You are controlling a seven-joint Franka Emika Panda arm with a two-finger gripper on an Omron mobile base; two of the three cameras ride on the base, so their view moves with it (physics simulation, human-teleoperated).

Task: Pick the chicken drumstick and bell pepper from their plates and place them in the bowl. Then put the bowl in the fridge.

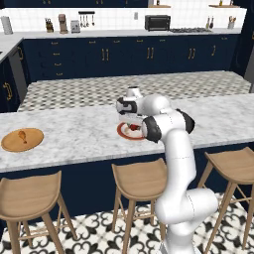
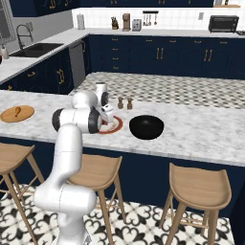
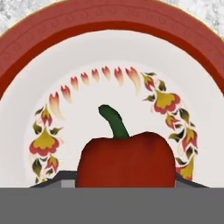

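Observation:
The red bell pepper (image 3: pixel 127 159) with a green stem lies on its side on the white, red-rimmed plate (image 3: pixel 109 26) on the island counter. My gripper (image 3: pixel 124 181) is down over it, one finger close at each side of the pepper; I cannot tell whether they touch it. From the left base view, the gripper (image 1: pixel 132 123) hangs over that plate (image 1: pixel 123 133). The chicken drumstick (image 1: pixel 22 135) lies on the tan wooden plate (image 1: pixel 32 143) far to the left. The dark bowl (image 2: pixel 146 127) stands just right of the red-rimmed plate (image 2: pixel 115 126). The fridge is out of view.
Salt and pepper shakers (image 2: pixel 124 103) stand behind the plate and bowl. Wooden stools (image 1: pixel 139 183) line the near side of the island (image 1: pixel 74 134). Navy cabinets, a sink (image 2: pixel 36 49) and a toaster oven (image 1: pixel 157 22) lie along the far walls.

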